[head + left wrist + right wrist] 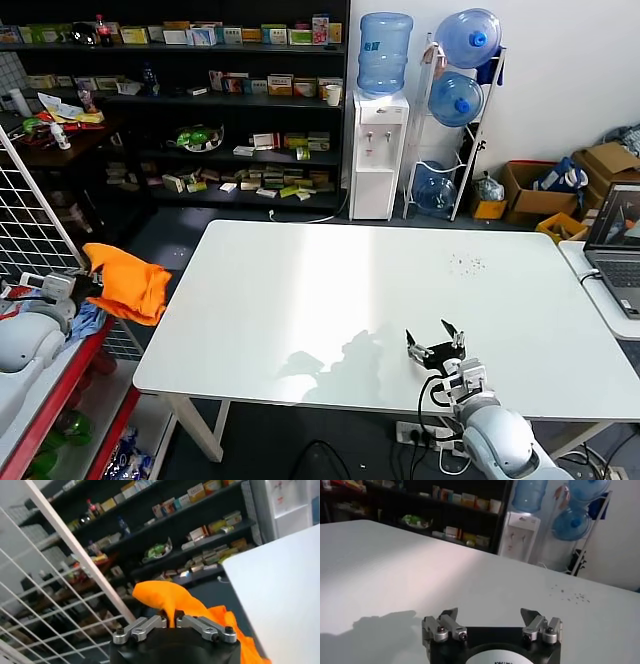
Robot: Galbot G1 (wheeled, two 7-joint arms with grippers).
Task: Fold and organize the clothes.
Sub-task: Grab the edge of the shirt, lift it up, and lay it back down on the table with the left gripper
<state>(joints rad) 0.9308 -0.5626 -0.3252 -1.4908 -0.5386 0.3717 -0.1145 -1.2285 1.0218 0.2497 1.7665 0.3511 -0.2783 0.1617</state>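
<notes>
The clothes, a bright orange T-shirt [130,282], hang bunched in the air off the white table's [330,300] left edge. My left gripper [88,281] is shut on a fold of the shirt; in the left wrist view the orange fabric [170,600] is pinched between the closed fingers of that gripper [172,619] and drapes away beyond them. My right gripper [437,338] hovers low over the table's front right part, open, with nothing between its fingers [449,617].
A red cart [55,385] with a light blue cloth [88,320] and a white wire rack [35,225] stand at the left. Black shelves [200,100] and a water dispenser [380,150] lie behind the table. A laptop [615,245] sits at the right.
</notes>
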